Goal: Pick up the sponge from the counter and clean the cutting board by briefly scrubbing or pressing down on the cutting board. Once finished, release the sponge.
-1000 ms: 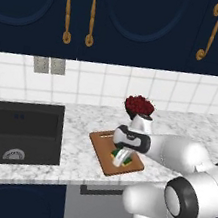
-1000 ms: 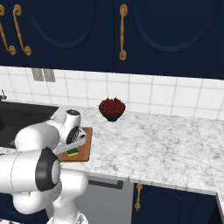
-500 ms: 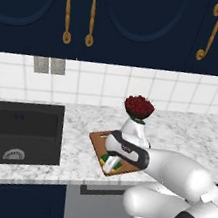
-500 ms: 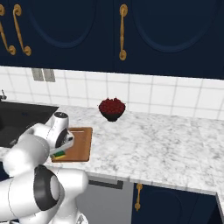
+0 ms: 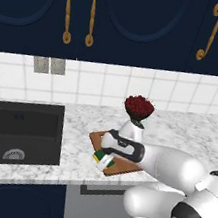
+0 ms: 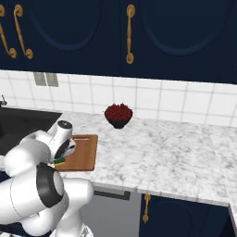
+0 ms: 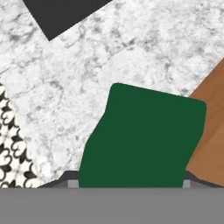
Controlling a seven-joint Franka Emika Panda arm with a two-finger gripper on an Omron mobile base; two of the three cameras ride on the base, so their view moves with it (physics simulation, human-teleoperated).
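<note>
The sponge (image 7: 144, 135) shows its dark green side close up in the hand view, held between the two dark finger tips at the bottom. My gripper (image 5: 104, 160) is shut on it, low at the front left corner of the brown cutting board (image 5: 122, 163). In the hand view the sponge lies mostly over the marble counter (image 7: 87, 57), with only its right edge over the cutting board (image 7: 214, 131). From the right base view the sponge (image 6: 59, 161) is a yellow and green sliver under the hand, beside the cutting board (image 6: 82, 152).
A dark bowl of red fruit (image 5: 139, 108) stands just behind the board. The black sink (image 5: 19, 128) is set into the counter to the left, and its corner (image 7: 61, 13) is in the hand view. The counter's front edge is close, with patterned floor (image 7: 8, 144) below.
The hand has carried the sponge leftward and forward across the board, from its middle to its front left corner, partly over the bare counter.
</note>
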